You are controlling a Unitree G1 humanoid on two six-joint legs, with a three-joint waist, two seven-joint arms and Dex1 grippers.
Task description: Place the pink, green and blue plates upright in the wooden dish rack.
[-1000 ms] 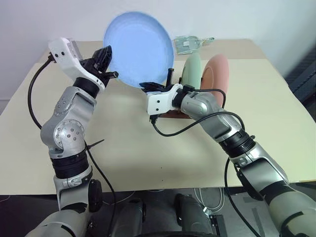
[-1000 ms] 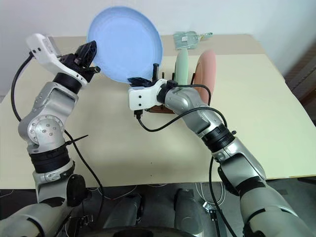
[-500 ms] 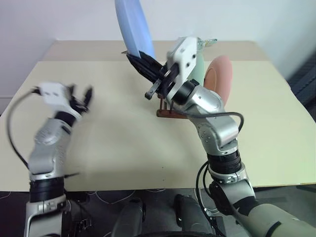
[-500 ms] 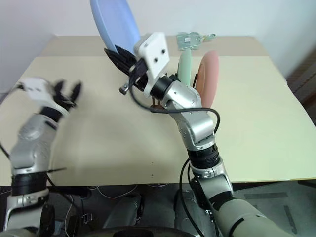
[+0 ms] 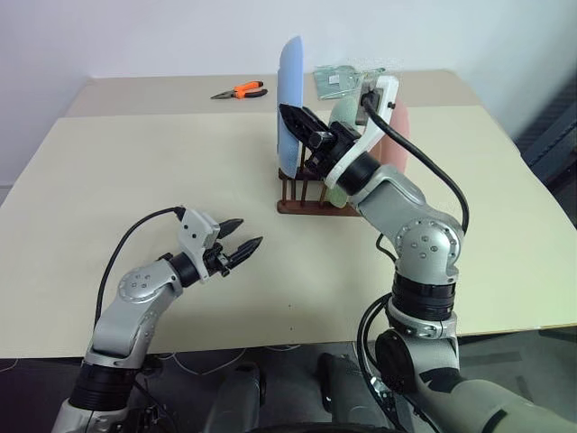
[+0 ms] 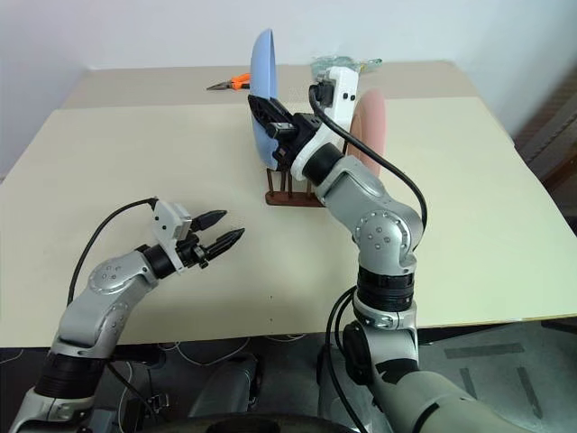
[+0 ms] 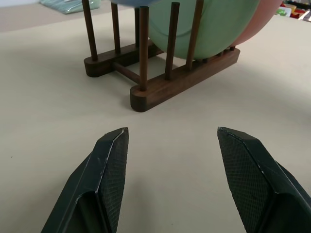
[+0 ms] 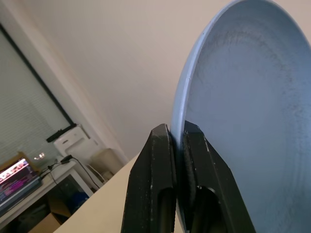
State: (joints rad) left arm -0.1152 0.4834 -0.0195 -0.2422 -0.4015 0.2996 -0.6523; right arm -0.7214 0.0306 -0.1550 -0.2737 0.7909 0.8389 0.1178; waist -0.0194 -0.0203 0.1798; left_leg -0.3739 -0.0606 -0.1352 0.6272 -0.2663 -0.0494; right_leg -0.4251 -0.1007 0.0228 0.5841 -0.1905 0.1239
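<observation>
My left gripper [image 5: 242, 244] hovers low over the near-left part of the beige table [image 5: 135, 171], its two black fingers [image 7: 109, 165] spread apart with nothing between them, pointed toward the wooden dish rack [image 5: 311, 194]; in the left wrist view the rack [image 7: 160, 82] stands just ahead of those parted tips, its thin pegs upright on two dark rails. Far back on the table lie orange-handled pliers [image 5: 240, 90], well apart from everything else. At the middle of the table, my right gripper [image 5: 302, 126] is clamped on the rim of the blue plate [image 5: 288, 99] — the plate stands on edge, upright, above the left end of the rack; whether its lower rim already sits between the pegs I cannot tell; the right wrist view shows both fingers [image 8: 155, 184] pressed against the plate's edge [image 8: 233, 121], one on each face. Just right of it, partly hidden behind my right forearm, the green plate [image 5: 343, 117] stands upright in the rack; in the left wrist view its pale curve [image 7: 209, 29] rests behind the pegs. Right again, the pink plate [image 5: 399, 135] stands upright at the rack's right end, close beside the green one. Beyond the rack, at the far edge of the table, lies a clear plastic dustpan [image 5: 338, 79].
</observation>
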